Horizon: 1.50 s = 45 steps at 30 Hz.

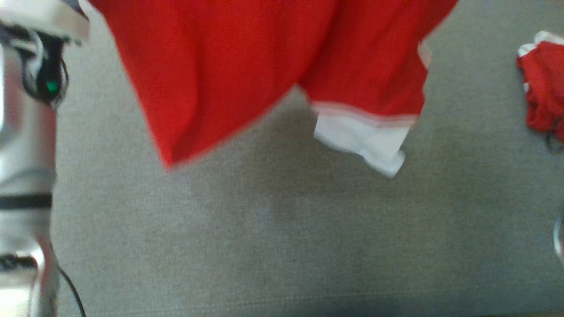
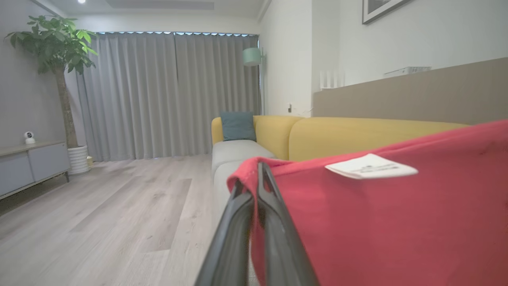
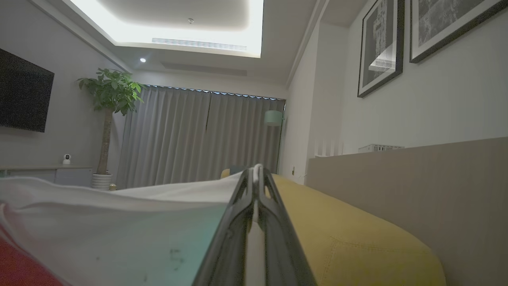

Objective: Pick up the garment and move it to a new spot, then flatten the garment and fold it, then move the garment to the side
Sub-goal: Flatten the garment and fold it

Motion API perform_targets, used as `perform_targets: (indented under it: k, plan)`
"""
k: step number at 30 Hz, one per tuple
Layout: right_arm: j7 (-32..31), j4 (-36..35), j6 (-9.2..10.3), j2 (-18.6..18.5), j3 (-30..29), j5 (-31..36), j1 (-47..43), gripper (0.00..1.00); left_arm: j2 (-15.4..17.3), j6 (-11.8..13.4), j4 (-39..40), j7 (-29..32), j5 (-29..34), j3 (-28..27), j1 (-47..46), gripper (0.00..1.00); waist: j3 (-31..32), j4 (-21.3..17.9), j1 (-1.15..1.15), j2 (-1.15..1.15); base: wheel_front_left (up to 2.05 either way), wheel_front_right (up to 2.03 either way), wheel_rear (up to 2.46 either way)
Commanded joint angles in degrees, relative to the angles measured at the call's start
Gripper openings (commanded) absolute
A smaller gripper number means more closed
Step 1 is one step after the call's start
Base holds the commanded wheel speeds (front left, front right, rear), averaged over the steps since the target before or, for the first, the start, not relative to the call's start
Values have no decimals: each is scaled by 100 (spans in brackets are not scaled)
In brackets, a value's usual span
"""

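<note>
From above, the garment [image 1: 220, 66] dangles over the grey cushion [image 1: 282, 246], left forearm [image 1: 26, 145] at nine o'clock. Wrist cameras reveal left tool [image 2: 258, 178] and right tool [image 3: 257, 178] clamped tight on its edges.

The head camera looks steeply down, close over the grey seat [image 1: 282, 246] and garment [image 1: 229, 66]. Both wrist cameras, close on it, face along the yellow sofa [image 2: 357, 135] toward shared curtains [image 2: 166, 95] and plant [image 2: 55, 43], the right tilted higher.
</note>
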<state>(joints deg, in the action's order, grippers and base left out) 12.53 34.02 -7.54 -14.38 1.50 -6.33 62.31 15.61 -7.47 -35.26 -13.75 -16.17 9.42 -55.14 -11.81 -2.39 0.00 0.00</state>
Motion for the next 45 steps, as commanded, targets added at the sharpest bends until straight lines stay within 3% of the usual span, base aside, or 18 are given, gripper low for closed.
perform_targets:
  k: [1,4,9,16,20,29,37,45]
  plan:
    - [90,-100,5,54,-77,118,631,0,310,79,85,-64,75,-200,-598,0,-272,86,0,0,0,0,0]
    - [202,262,5,127,-356,568,1454,0,324,189,-142,-116,263,-231,-1220,0,-482,91,0,0,0,0,0]
    - [243,357,5,228,-731,1375,2465,0,149,241,294,-122,514,-372,-1995,0,-754,98,0,0,0,0,0]
    - [245,277,5,340,-836,1247,1861,0,-212,139,78,-124,449,-551,-1589,0,-1073,34,0,0,0,0,0]
    - [246,-161,5,290,-553,643,821,0,-445,99,19,-124,383,-695,-737,0,-1170,11,0,0,0,0,0]
    - [246,-1681,5,247,-276,-756,-2231,0,-1050,103,713,-124,434,-1344,1694,0,-813,-114,0,0,0,0,0]
    - [162,-1997,5,337,-75,-1190,-4320,0,-1265,264,1167,-125,418,-1611,3364,0,-120,-173,0,0,0,0,0]
    - [-19,-2134,5,553,8,-1280,-5494,0,-1271,668,1394,-125,69,-1201,4501,0,464,-152,0,0,0,0,0]
